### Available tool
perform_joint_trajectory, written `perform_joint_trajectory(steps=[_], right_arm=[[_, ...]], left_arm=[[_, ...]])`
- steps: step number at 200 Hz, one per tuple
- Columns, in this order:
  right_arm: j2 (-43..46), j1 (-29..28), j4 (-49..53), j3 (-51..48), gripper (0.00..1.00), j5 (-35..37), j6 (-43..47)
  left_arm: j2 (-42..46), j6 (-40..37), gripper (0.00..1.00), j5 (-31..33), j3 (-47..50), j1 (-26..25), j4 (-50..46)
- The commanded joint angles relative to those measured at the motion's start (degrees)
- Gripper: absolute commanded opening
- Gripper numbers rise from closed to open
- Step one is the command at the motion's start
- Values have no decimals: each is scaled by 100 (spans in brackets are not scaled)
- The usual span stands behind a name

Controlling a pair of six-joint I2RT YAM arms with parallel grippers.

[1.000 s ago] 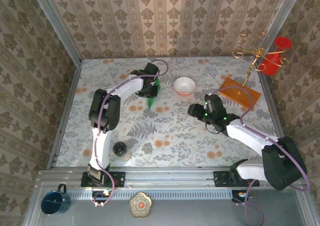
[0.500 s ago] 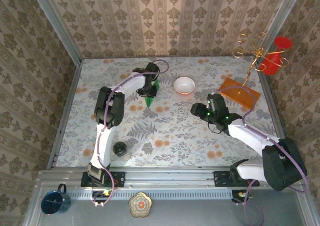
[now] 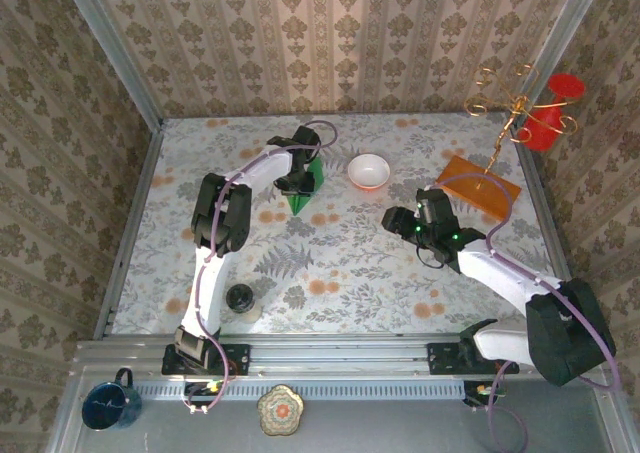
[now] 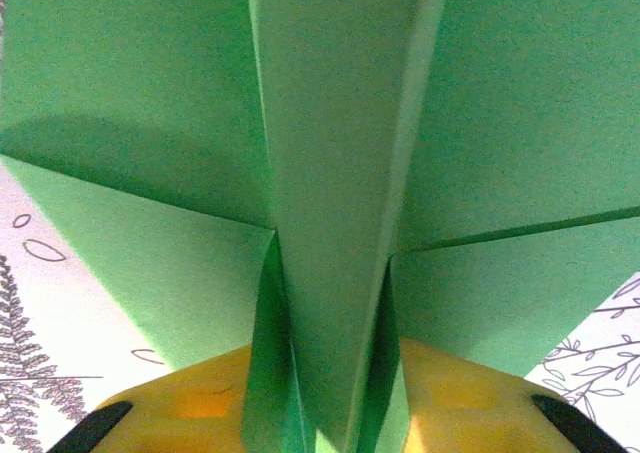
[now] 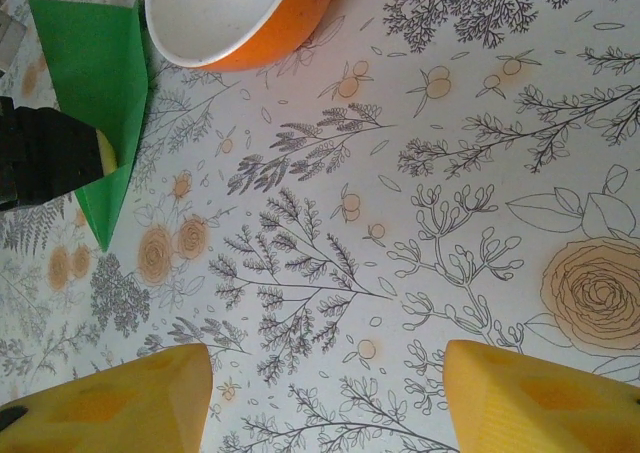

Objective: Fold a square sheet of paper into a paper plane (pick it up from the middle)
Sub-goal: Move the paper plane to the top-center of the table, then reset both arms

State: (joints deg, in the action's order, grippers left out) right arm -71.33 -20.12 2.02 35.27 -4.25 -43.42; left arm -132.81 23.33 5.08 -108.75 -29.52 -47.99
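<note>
The paper plane [image 3: 303, 197] is a green dart at the far middle of the table, its nose pointing toward the near side. My left gripper [image 3: 298, 176] is opening around its centre fold. In the left wrist view the keel [image 4: 335, 273] runs up between the yellow fingers [image 4: 190, 405], and the wings spread to both sides; the left gripper [image 4: 330, 418] is letting go of the fold. My right gripper [image 3: 396, 219] hovers open over the floral tablecloth, right of the plane. The right wrist view has the plane [image 5: 95, 68] at upper left, well apart from the right gripper [image 5: 325, 393].
A white bowl [image 3: 369, 171] with an orange outside [image 5: 225, 13] stands just right of the plane. An orange-brown wooden board [image 3: 478, 185], a gold wire stand [image 3: 505, 108] and a red cup [image 3: 553, 108] are at the far right. A dark jar [image 3: 240, 298] sits near left.
The left arm's elbow has swung right while its gripper stayed on the plane, whose wings now look wider. The right gripper drifted slightly right.
</note>
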Motion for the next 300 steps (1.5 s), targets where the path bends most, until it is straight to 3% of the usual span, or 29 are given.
perform_joint_trajectory(steps=[1, 90, 137, 173, 214, 252, 276, 300], right_arm=[[111, 26, 164, -64, 65, 47, 84], [134, 26, 97, -99, 66, 32, 114], [314, 46, 398, 121, 68, 133, 344], [627, 135, 1002, 436, 70, 434, 633], [1106, 278, 1754, 830, 77, 1123, 1297], [1637, 405, 2095, 990, 100, 1971, 1690], [1884, 463, 2108, 946, 100, 2632, 1850], [1991, 595, 1749, 641, 100, 3466, 2096]], left_arm=[[-320, 363, 34, 161, -30, 43, -189], [-244, 565, 38, 207, -75, 25, -185], [653, 566, 41, -21, -90, -16, -211], [1681, 567, 46, 291, 259, -15, -240], [3395, 446, 56, 922, 1650, 201, 465], [5168, 449, 86, 1747, 3737, 858, 1616], [6033, 177, 100, 2128, 4858, 1283, 2260], [6568, -51, 100, 2238, 5699, 1864, 2737]])
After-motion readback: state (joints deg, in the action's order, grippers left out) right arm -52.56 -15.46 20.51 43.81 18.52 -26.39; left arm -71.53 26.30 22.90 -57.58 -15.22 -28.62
